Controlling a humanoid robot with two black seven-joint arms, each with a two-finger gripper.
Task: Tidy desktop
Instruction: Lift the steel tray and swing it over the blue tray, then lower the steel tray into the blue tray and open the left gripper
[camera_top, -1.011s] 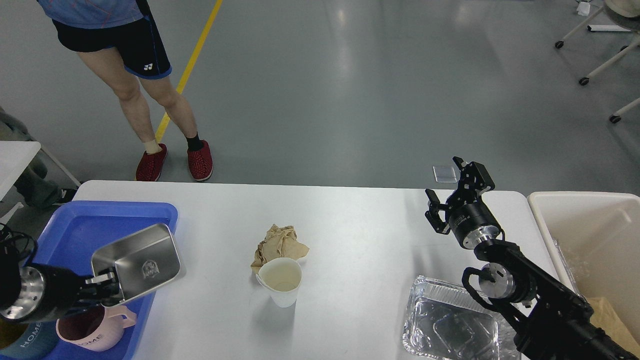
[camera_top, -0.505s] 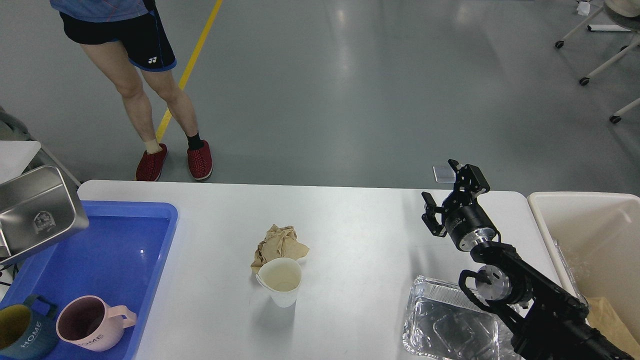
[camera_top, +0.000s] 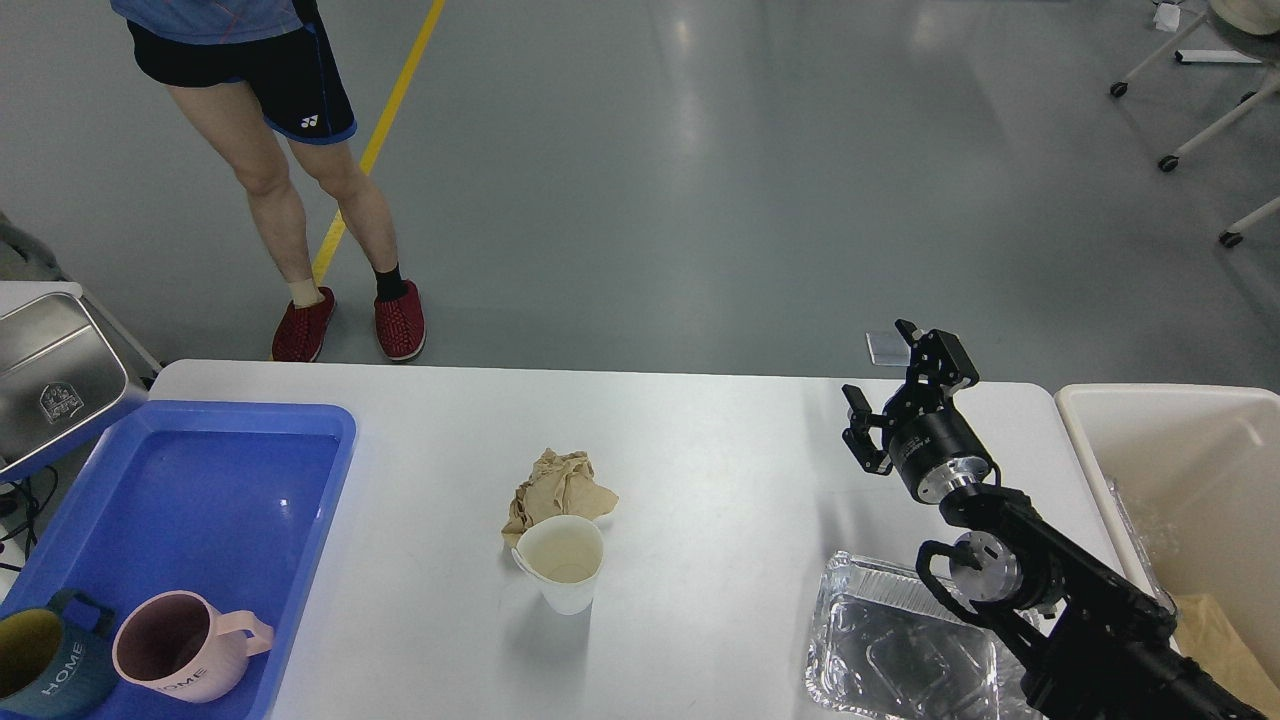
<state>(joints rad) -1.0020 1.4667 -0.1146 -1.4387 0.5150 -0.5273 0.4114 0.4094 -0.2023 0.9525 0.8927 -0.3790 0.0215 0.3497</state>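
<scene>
The white desktop fills the lower view. On it lie a crumpled brown paper napkin, a white paper cup just in front of it, and an empty foil tray at the front right. My right gripper is open and empty, held above the desktop's far right part, apart from all of these. A steel rectangular box hangs tilted at the left edge, beyond the blue tray's far left corner. My left gripper is out of view, so what holds the box is hidden.
A blue tray at the left holds a pink mug and a dark teal mug. A cream bin stands off the table's right end. A person stands beyond the far left edge.
The steel box went from low over the blue tray up and left to the view's edge, then slightly further left. My left gripper has left the view. The right gripper barely moved.
</scene>
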